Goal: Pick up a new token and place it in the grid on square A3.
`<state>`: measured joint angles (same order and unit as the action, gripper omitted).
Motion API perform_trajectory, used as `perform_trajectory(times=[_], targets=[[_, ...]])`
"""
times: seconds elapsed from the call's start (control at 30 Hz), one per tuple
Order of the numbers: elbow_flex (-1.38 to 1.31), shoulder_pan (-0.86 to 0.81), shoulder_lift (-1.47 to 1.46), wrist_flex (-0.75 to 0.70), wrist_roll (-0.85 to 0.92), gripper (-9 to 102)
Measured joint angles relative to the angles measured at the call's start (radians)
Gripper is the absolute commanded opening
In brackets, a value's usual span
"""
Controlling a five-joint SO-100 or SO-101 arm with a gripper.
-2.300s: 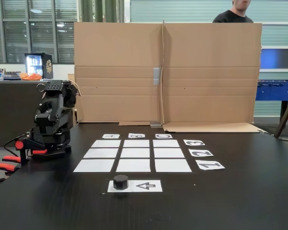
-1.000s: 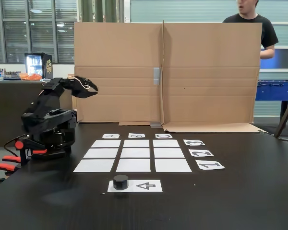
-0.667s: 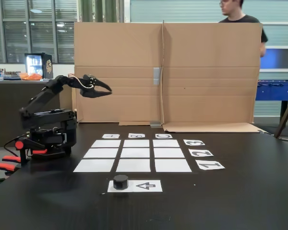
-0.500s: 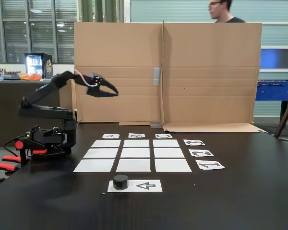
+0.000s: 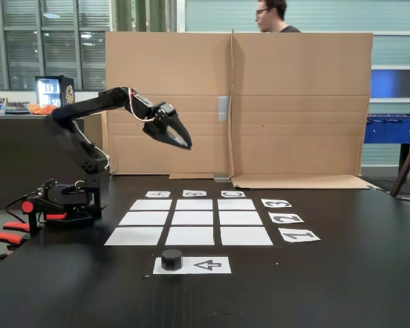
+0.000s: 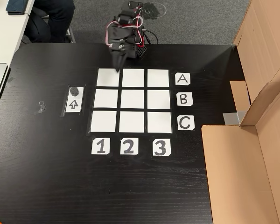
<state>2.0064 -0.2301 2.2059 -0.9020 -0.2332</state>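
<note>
Token (image 5: 171,259): on the arrow sheet (image 5: 206,264), at its left end in the fixed view; apart from the grid.
Grid (image 6: 133,100): on the table (image 5: 342,287), between arrow sheet and cardboard screen (image 5: 294,102).
Labels: letters A, B, C along the grid's right edge, numbers 1, 2, 3 below it, in the other view.
Square A3 (image 6: 158,78): top-right cell in the other view, just beside label A (image 6: 182,79).
Gripper (image 5: 184,143): raised above the grid's left side in the fixed view, well apart from the token.
Arm base (image 5: 65,205): left of the grid in the fixed view.
Person (image 5: 273,16): behind the cardboard screen.

End effector (image 5: 185,144) fingertips read as one dark wedge in the fixed view; gap not resolvable. In the other view its tip (image 6: 117,66) merges with the arm above it. Labels (image 5: 195,193) behind the grid partly illegible in the fixed view. Tabletop (image 6: 37,186) cut by frame edges. Person (image 5: 273,16) hidden below shoulders behind cardboard (image 5: 294,102).
</note>
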Motion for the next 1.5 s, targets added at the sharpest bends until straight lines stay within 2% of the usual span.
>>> perform_trajectory(times=[0.23, 0.67, 0.83, 1.23, 1.5], targets=[[-0.118, -0.236, -0.262, 0.0, 0.012, -1], [-0.334, -0.443, -0.643, 0.0, 0.04, 6], [-0.405, -0.48, -0.756, 0.0, 0.043, 10], [-0.431, -0.499, -0.89, 0.0, 0.055, 30], [-0.469, -0.499, -0.968, 0.0, 0.055, 32]])
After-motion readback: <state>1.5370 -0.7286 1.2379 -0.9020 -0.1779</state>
